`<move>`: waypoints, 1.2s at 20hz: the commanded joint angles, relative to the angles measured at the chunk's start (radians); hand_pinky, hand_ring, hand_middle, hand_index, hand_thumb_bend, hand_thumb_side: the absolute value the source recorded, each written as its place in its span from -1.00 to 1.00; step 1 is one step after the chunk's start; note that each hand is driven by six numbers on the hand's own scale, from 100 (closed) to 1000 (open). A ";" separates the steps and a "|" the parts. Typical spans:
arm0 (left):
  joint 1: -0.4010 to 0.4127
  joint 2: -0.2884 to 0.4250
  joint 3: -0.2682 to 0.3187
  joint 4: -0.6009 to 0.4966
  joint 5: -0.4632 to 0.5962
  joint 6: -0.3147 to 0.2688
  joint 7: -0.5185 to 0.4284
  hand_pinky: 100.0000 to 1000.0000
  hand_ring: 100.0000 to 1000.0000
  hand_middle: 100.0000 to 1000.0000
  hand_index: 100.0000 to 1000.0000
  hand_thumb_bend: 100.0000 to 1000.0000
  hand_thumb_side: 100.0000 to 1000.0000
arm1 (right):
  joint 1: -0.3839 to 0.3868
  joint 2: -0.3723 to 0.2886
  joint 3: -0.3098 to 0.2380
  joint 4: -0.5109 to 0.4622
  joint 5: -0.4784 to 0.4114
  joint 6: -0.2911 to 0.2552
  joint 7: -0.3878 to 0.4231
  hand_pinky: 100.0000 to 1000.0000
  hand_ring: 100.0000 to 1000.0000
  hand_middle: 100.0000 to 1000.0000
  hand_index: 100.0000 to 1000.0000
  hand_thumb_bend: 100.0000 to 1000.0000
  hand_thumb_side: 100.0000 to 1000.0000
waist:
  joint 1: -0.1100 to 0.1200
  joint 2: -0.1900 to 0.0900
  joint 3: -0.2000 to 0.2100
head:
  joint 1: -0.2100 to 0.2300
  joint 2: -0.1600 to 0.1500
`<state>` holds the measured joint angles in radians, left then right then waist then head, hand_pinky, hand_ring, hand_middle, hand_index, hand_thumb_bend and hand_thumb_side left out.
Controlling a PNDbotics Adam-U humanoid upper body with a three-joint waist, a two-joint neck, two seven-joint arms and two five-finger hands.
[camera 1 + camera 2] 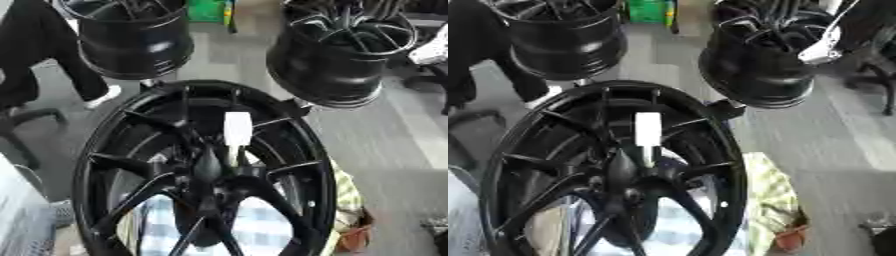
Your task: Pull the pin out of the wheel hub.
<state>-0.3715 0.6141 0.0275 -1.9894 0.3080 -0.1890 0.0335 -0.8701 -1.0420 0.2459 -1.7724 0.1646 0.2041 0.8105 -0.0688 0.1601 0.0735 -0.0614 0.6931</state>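
Wheel hub (206, 170) presented face-on to the head camera, white pin (237, 129) seated near its centre; one robot hand appears at the upper right.

The wheel hub lies nearly flat, spokes toward the camera, which judged from the task exposes the pin for a straight pull. The pin is a white, oblong piece just above the hub centre, its lower end against the dark centre boss; how deep it sits cannot be determined. Only the right hand is visible, so the left hand's finger state cannot be reported. The lower rim of the wheel hub is cut off by the frame edge. Behind the wheel hub, two further black rims (136, 37) (337, 55) sit upper left and upper right. A checked cloth (262, 230) shows through the spokes.
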 commanded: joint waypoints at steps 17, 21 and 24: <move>0.000 0.011 0.001 -0.011 -0.006 0.007 0.005 0.49 0.47 0.22 0.59 -1.00 -0.04 | -0.221 0.120 0.195 0.155 0.127 0.096 0.061 0.61 0.44 0.29 0.54 0.12 -0.69 | 0.000 -0.028 0.007 | -0.007 0.011; 0.002 0.007 -0.001 -0.011 -0.006 0.009 0.003 0.49 0.47 0.22 0.59 -1.00 -0.04 | -0.295 0.208 0.254 0.265 0.161 0.121 0.063 0.60 0.44 0.29 0.55 0.15 -0.66 | 0.001 -0.028 0.007 | -0.008 0.012; 0.003 0.005 -0.001 -0.011 -0.008 0.010 0.003 0.49 0.47 0.22 0.59 -1.00 -0.03 | -0.327 0.260 0.279 0.335 0.176 0.138 0.051 0.59 0.45 0.30 0.55 0.15 -0.66 | 0.001 -0.027 0.007 | -0.009 0.012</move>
<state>-0.3607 0.6050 0.0221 -1.9893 0.3067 -0.1817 0.0355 -1.1717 -0.7844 0.5258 -1.4647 0.3267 0.3208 0.8543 -0.0728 0.1480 0.0809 -0.0665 0.7029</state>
